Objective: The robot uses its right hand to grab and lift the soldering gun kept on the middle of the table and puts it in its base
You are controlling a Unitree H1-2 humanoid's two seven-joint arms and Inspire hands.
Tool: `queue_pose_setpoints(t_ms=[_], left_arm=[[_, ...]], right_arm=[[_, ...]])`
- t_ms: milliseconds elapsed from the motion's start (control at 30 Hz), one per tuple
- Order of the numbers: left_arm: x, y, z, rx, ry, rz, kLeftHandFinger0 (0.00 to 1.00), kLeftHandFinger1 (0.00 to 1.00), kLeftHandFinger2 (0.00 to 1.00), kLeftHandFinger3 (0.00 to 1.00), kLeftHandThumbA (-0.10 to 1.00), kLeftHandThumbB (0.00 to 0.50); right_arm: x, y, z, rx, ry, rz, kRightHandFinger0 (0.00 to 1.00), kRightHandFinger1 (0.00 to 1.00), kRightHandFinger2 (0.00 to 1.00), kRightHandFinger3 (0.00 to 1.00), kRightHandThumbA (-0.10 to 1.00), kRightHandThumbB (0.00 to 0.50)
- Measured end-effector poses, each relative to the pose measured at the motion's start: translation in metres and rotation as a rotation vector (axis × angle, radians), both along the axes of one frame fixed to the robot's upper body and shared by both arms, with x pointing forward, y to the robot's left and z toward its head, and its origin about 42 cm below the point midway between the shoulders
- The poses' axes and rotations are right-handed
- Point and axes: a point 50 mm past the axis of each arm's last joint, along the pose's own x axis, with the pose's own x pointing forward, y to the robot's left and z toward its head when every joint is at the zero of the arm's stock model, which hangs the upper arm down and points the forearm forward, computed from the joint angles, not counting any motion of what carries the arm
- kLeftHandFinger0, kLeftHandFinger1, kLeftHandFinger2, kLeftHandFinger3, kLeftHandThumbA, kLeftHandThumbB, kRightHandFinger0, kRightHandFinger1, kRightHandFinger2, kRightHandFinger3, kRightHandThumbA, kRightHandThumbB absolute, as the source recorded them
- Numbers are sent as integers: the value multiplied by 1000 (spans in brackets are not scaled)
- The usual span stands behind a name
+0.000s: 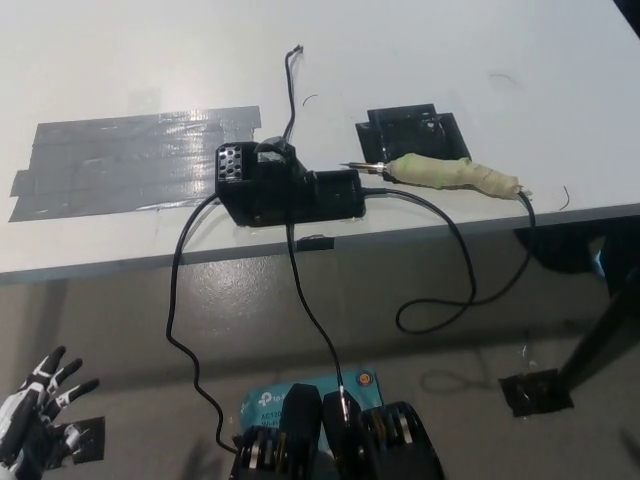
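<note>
Head view: you see the soldering gun (455,174) lying flat on the white table (520,60), near its front edge and right of centre, tip pointing left. Its handle is wrapped in pale tape. The tip sits just beside the black base (285,185), which stands to its left. The gun's cord (455,270) loops off the near edge and hangs below.

The white left hand (35,405) rests at lower left, fingers spread, holding nothing. The right hand is not in view.

Risks, as a judgement: the hanging cord may drag or snag as you lift; the base's own cables (185,300) could let it shift if the tip nudges it.
</note>
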Motion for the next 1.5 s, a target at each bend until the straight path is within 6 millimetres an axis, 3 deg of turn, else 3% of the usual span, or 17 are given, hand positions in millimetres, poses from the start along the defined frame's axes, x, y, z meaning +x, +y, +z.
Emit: queue_pose_setpoints(t_ms=[133,167,200,367,467,500,600,733,833,900,933,1033,1133,1167,1233,1433,1500], left_arm=[[0,0,0,-1,2,-1,778,862,1000,1000,776,92],[0,-1,0,-2,3,-2,779,873,1000,1000,788,72],[0,-1,0,-1,3,-3,769,867,1000,1000,792,74],[1,-3,1,-2,0,-14,773,882,1000,1000,797,88],[1,-4,1,-4,-4,-26,768,857,1000,1000,778,116],[1,-4,2,-4,-8,-29,759,847,1000,1000,777,101],[1,-5,4,-3,-15,-35,778,872,1000,1000,798,70],[0,-5,6,-1,-20,-40,776,879,1000,1000,793,77],[1,-6,8,0,-24,-45,805,908,1000,1000,809,76],[1,-7,8,0,-25,-50,809,912,1000,1000,797,76],[1,-7,7,0,-24,-50,794,899,1000,1000,802,73],[1,-8,8,-1,-26,-54,759,868,1000,1000,800,89],[1,-8,8,-1,-26,-62,770,869,1000,1000,826,86],[1,-9,8,1,-25,-66,771,876,1000,1000,830,81],[1,-10,7,4,-23,-71,760,875,1000,1000,841,86],[2,-9,9,23,-19,-89,776,891,1000,1000,830,73],[2,-8,9,26,-19,-95,781,898,1000,1000,825,91]], right_arm=[[36,19,48,-88,-120,36,1000,1000,1000,1000,698,351],[48,28,64,-121,-161,47,1000,1000,1000,1000,717,362],[56,34,73,-141,-181,58,1000,1000,1000,1000,747,393],[99,77,122,-260,-261,124,1000,1000,1000,1000,706,429],[125,95,140,-334,-257,137,1000,1000,1000,1000,704,429],[135,99,144,-361,-246,134,1000,1000,1000,1000,673,408],[159,110,151,-440,-205,136,1000,1000,1000,1000,671,423],[182,120,147,-527,-118,147,1000,1000,1000,1000,617,399],[194,125,134,-563,-30,170,1000,1000,1000,1000,543,414],[200,127,127,-572,14,179,1000,1000,1000,1000,578,436],[204,129,122,-579,43,184,1000,1000,1000,1000,525,444],[213,139,108,-583,110,202,1000,1000,1000,1000,547,424],[216,153,94,-576,153,233,1000,1000,1000,1000,566,440],[217,158,91,-573,164,242,1000,1000,1000,1000,574,413],[217,166,86,-579,178,261,1000,1000,1000,1000,490,365],[213,179,72,-576,221,297,1000,1000,1000,1000,489,347],[212,179,65,-587,241,301,1000,1000,1000,1000,483,341]])
